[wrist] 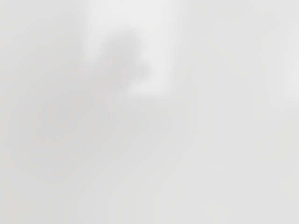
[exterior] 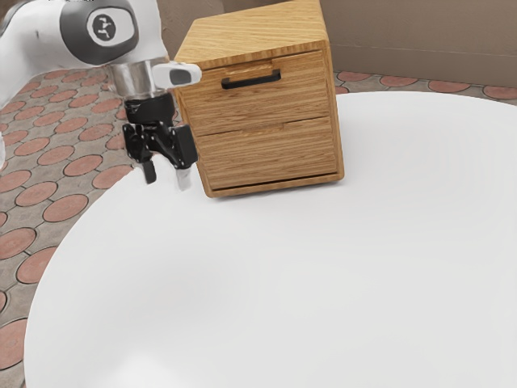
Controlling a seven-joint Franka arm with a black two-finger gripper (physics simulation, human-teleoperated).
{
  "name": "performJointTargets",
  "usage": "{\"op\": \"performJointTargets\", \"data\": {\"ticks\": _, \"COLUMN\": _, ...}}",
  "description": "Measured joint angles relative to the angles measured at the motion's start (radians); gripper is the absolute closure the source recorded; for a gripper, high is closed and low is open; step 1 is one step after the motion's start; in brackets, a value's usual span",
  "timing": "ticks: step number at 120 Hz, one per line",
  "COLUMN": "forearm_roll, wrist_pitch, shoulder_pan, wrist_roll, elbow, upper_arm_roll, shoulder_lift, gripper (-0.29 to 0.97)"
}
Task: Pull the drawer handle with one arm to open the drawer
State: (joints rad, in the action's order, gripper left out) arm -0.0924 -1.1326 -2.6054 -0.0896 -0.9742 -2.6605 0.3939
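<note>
Exterior view: a wooden cabinet stands on the round white desk toward its 12 o'clock edge, with its front turned toward 6 o'clock. The front has two panels, one above the other. The upper one is the drawer, and a black bar handle is fixed across it near its top edge. The drawer front looks level with the lower panel, as far as I can tell from this angle.

The white arm comes in from 10 o'clock, and its black gripper points straight down. It hangs just beside the cabinet's front corner, at 9 o'clock of the lower panel, over the rim of the desk. Its two fingers stand apart with nothing between them, and they touch neither cabinet nor handle. The handle lies at about 2 o'clock from the gripper, higher up and across the cabinet's front.

Beyond the desk at 9 o'clock, the floor is paved with round reddish tiles.

Wrist view: a pale, blurred white surface carries a soft grey shadow.
</note>
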Motion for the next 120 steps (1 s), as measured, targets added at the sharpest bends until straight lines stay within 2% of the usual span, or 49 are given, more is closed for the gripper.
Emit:
{"op": "performJointTargets", "data": {"ticks": 24, "forearm_roll": -0.007, "wrist_pitch": -0.177, "shoulder_pan": -0.021, "wrist_roll": -0.026, "elbow": 0.001, "upper_arm_roll": -0.005, "shoulder_lift": 0.0, "gripper": 0.0}}
{"op": "performJointTargets", "data": {"ticks": 43, "forearm_roll": -0.085, "wrist_pitch": -0.275, "shoulder_pan": -0.067, "wrist_roll": -0.044, "elbow": 0.09, "upper_arm_roll": 0.003, "shoulder_lift": 0.034, "gripper": 0.0}}
{"op": "performJointTargets", "data": {"ticks": 51, "forearm_roll": -0.12, "wrist_pitch": -0.317, "shoulder_pan": -0.094, "wrist_roll": -0.049, "elbow": 0.129, "upper_arm_roll": 0.008, "shoulder_lift": -0.023, "gripper": 0.0}}
{"op": "performJointTargets", "data": {"ticks": 56, "forearm_roll": -0.138, "wrist_pitch": -0.34, "shoulder_pan": -0.112, "wrist_roll": -0.051, "elbow": 0.139, "upper_arm_roll": 0.042, "shoulder_lift": -0.064, "gripper": 0.0}}
{"op": "performJointTargets", "data": {"ticks": 62, "forearm_roll": -0.158, "wrist_pitch": -0.364, "shoulder_pan": -0.13, "wrist_roll": -0.054, "elbow": 0.098, "upper_arm_roll": 0.125, "shoulder_lift": -0.089, "gripper": 0.0}}
{"op": "performJointTargets", "data": {"ticks": 71, "forearm_roll": -0.198, "wrist_pitch": -0.39, "shoulder_pan": -0.169, "wrist_roll": -0.059, "elbow": 0.02, "upper_arm_roll": 0.242, "shoulder_lift": -0.095, "gripper": 0.0}}
{"op": "performJointTargets", "data": {"ticks": 79, "forearm_roll": -0.229, "wrist_pitch": -0.406, "shoulder_pan": -0.185, "wrist_roll": -0.065, "elbow": -0.033, "upper_arm_roll": 0.292, "shoulder_lift": -0.086, "gripper": 0.0}}
{"op": "performJointTargets", "data": {"ticks": 96, "forearm_roll": -0.309, "wrist_pitch": -0.408, "shoulder_pan": -0.13, "wrist_roll": -0.102, "elbow": -0.059, "upper_arm_roll": 0.26, "shoulder_lift": -0.07, "gripper": 0.0}}
{"op": "performJointTargets", "data": {"ticks": 108, "forearm_roll": -0.332, "wrist_pitch": -0.399, "shoulder_pan": -0.034, "wrist_roll": -0.142, "elbow": -0.06, "upper_arm_roll": 0.229, "shoulder_lift": -0.066, "gripper": 0.0}}
{"op": "performJointTargets", "data": {"ticks": 120, "forearm_roll": -0.342, "wrist_pitch": -0.44, "shoulder_pan": -0.001, "wrist_roll": -0.202, "elbow": -0.053, "upper_arm_roll": 0.193, "shoulder_lift": -0.019, "gripper": 0.0}}
